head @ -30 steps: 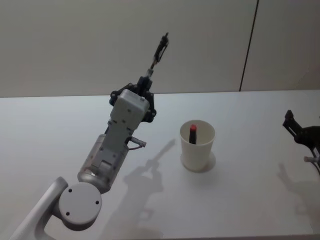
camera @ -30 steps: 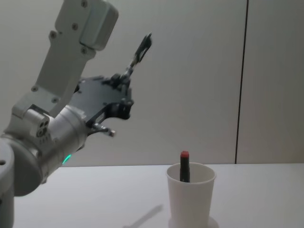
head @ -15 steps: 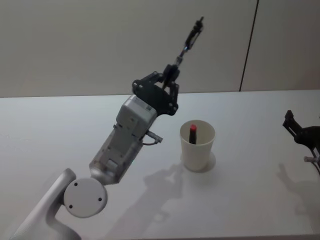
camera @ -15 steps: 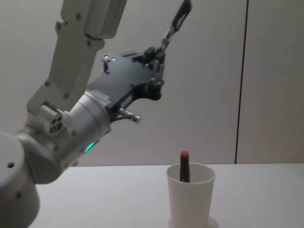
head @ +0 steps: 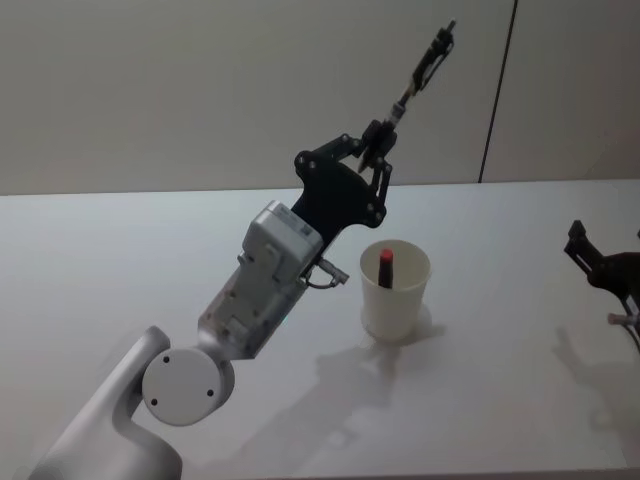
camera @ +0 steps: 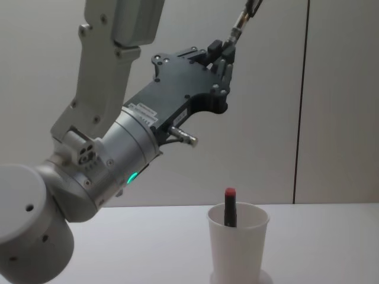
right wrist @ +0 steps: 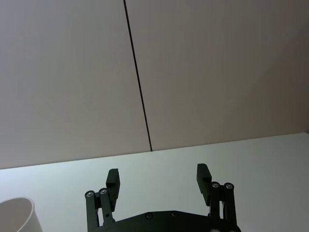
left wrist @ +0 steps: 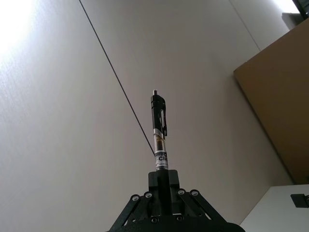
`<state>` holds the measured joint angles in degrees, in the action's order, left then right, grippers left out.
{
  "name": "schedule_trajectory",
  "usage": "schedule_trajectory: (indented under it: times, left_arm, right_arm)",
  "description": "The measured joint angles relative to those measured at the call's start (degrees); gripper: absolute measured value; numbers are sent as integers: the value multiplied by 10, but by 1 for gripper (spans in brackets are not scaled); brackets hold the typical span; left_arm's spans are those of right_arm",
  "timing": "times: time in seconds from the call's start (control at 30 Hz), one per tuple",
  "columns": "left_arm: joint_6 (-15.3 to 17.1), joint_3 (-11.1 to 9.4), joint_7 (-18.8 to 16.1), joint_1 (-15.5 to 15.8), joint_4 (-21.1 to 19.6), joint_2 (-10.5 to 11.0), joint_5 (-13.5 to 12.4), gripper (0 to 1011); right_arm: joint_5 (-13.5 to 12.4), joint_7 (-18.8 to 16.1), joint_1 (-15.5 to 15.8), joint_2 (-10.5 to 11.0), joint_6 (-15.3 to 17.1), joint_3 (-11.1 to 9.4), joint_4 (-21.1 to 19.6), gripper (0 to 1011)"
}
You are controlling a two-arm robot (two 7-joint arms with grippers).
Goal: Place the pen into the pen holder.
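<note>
Black pen (head: pixel 425 65) pinched by its tip end in my left hand (head: pixel 378 140), clip end up. Arm swung right over the last second: hand now high, nearly over cup (head: pixel 395 300) on surface (head: pixel 500 230). Right hand likely must come to the pen next. Right hand (head: pixel 600 265) parked right, wide.

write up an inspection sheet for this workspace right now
surface: white table, pen holder standing on it
job's things: pen held high, clip end up, tilted; pen holder upright, a red-tipped marker already inside
clutter: nothing seen
grippers: left gripper raised near the pen holder, jaws shut on the pen; right gripper low at the table's right, jaws open
cables: a short one looped at the left gripper, another at the right gripper
surroundings: plain wall with a dark seam
</note>
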<state>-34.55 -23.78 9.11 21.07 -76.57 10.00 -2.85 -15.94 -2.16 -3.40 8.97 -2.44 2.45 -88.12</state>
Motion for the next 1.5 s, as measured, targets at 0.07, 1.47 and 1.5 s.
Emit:
schedule_trajectory:
  times: [0.07, 1.47, 1.5]
  left_arm:
    - [-7, -1, 5, 2, 4, -2, 2, 131]
    - [-38, -3, 25, 13, 20, -9, 9, 131]
    - [-38, -3, 25, 13, 21, -9, 9, 131]
  right_arm:
    - [-2, -4, 1, 1, -1, 0, -2, 1002]
    - [-159, -274, 1, 40, 62, -3, -116, 1002]
    - [-161, -278, 0, 40, 65, -3, -117, 1002]
